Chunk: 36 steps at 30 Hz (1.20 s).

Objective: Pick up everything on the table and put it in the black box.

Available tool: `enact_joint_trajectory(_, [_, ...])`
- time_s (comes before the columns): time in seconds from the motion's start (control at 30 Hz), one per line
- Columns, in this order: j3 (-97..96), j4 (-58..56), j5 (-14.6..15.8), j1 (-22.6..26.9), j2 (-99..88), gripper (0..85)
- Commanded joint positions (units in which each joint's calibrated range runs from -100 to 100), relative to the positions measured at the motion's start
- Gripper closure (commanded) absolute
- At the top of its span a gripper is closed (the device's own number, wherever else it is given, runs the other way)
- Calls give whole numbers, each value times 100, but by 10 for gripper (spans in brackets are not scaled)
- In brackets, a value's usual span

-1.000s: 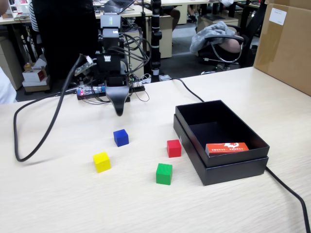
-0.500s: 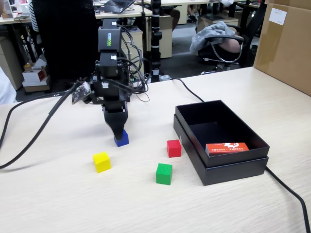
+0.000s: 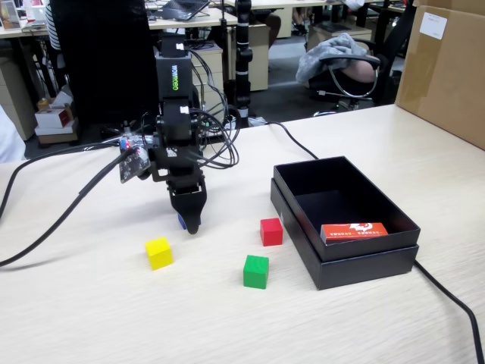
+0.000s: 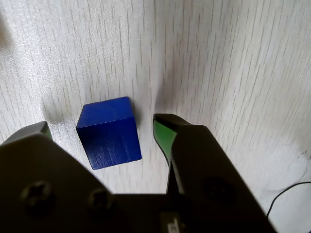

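Gripper [image 4: 102, 128] open on the desk [image 3: 91, 318], jaws either side of the blue cube [image 4: 109, 132], not yet clamped. Box [image 3: 364, 262] at three o'clock; yellow [image 3: 158, 252], red [image 3: 271, 231], green [image 3: 255, 271] cubes nearby.

The blue cube [image 4: 109, 132] sits flat on the table [image 3: 91, 318], mostly hidden in the fixed view. The yellow cube [image 3: 158, 252], green cube [image 3: 255, 271] and red cube [image 3: 270, 231] sit apart nearby. The red one is just beside the open black box [image 3: 364, 262].

Fixed view facing arm across table [image 3: 91, 318]; wrist view close, downward, probably sharing blue cube [image 4: 109, 132]
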Motion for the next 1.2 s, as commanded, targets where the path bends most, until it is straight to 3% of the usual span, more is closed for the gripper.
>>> enact_joint_trajectory(0.0, [341,-94,29,5,-7,450])
enact_joint_trajectory(0.13, [368,-94,20,-20,85,596])
enact_joint_trajectory(0.23, [377,-85,10,-20,74,785])
enact_joint_trajectory(0.3, [377,-76,-5,-10,28,846])
enact_joint_trajectory(0.47, [241,-85,5,142,-867,846])
enact_joint_trajectory(0.5, [169,-94,93,386,-1831,846])
enact_joint_trajectory(0.73, [568,-387,503,1319,-3357,846])
enact_joint_trajectory(0.87, [1166,-387,733,1773,-3277,846])
enact_joint_trajectory(0.97, [2526,-387,894,2154,-2198,846])
enact_joint_trajectory(1.17, [3514,-387,1011,2305,-856,846])
